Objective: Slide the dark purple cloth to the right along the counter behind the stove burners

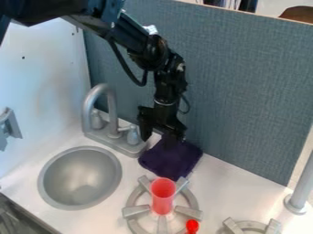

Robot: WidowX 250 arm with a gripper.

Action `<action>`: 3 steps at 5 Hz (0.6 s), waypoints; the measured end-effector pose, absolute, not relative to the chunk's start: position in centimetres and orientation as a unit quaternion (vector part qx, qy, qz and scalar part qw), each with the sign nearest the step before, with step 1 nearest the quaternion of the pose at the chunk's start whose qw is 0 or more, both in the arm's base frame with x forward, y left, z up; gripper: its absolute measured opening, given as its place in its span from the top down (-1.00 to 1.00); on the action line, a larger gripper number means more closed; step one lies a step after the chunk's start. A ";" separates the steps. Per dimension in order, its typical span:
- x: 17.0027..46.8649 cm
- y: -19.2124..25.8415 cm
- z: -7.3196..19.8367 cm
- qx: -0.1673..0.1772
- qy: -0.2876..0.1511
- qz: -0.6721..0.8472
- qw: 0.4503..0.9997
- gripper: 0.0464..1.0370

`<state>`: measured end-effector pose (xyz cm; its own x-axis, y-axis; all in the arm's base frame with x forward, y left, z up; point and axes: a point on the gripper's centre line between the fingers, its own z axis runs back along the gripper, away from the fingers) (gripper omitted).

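Panel: blue-grey upright (245,91), bounding the back of the white worktop (223,185).
Arm: black (134,43), in from upper left and bent downward at the wrist, which puts the claw (161,138) above the back of the work surface.
Sink: round grey basin (79,180), set into the worktop at left.
Faucet: grey, curved spout (111,107), mounted behind the basin, presumably so its spout serves it.
Burner: grey ring with raised prongs (136,211), front centre, just in front of the cloth.
Cloth: dark purple (170,160), lying nearly flat between faucet base and panel foot, its front edge by the burner. Weight borne by the worktop, so far as can be judged.
Claw: fingers appear spread, over the cloth's rear part; no pinch made out. Contact with the fabric uncertain, dark on dark.
Cup: red, slender (163,196), upright at the burner's middle, the prongs around it.
Red piece: small, rounded top (192,225), beside the burner at the front edge of view.
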<state>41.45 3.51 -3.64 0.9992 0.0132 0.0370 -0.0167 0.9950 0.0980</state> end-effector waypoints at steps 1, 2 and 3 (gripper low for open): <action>40.5 3.5 -5.7 0.048 0.009 0.008 0.999 -0.92; 41.1 4.2 -7.2 0.069 0.003 0.009 0.998 -0.92; 41.9 4.7 -7.4 0.087 -0.010 0.019 0.996 -0.92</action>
